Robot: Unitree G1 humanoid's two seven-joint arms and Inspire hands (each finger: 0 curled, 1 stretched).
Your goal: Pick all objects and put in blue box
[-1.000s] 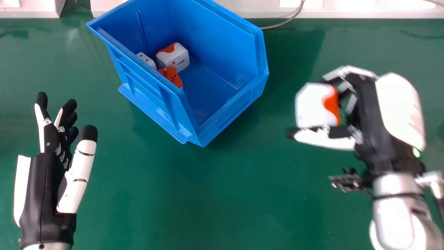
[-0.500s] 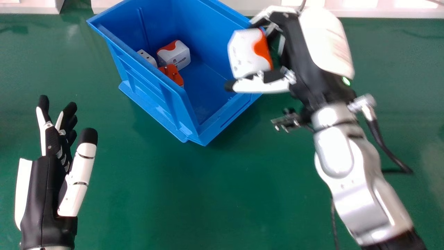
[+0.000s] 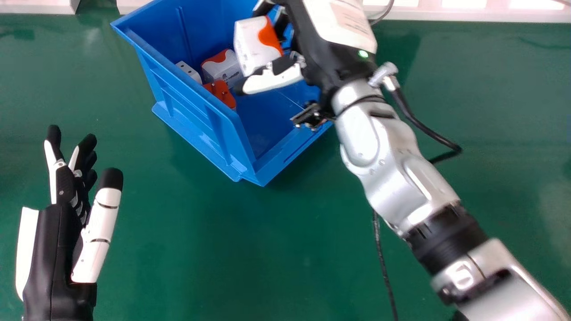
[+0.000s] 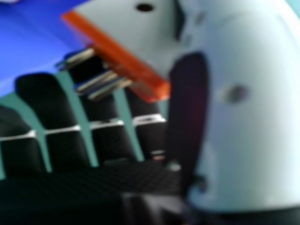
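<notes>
Farthest left is the robot's left hand [image 3: 51, 240], its fingers straight and its thumb standing apart, wide and holding nothing. A broad stretch of green tabletop [image 3: 156, 249] gives it room on the side towards the blue box [image 3: 192, 120].

The box's left wall comes first, sloping down to a near corner (a hard edge, well apart from the left hand). Inside, three adapters can be counted: one small white adapter [image 3: 189, 71], one orange adapter [image 3: 219, 92] with pins, and one boxed white-and-orange adapter [image 3: 218, 69]. All three lie to the left of the right hand [image 3: 319, 55], grouped near one another, and blue box floor shows on the near side of its thumb.

Next comes a fourth, the held adapter [image 3: 252, 44], also white and orange, between the right hand's thumb and its curled fingers. It is over the box opening and partly covers the boxed one from above (how high it sits above the floor, one cannot tell). In the right hand view its metal prongs [image 4: 101, 84] point towards the fingers, beside the orange edge.

The right hand, narrowed on that adapter, reaches across the box's right side. Right of its wrist, a black cable [image 3: 424, 128] loops over the tabletop.
</notes>
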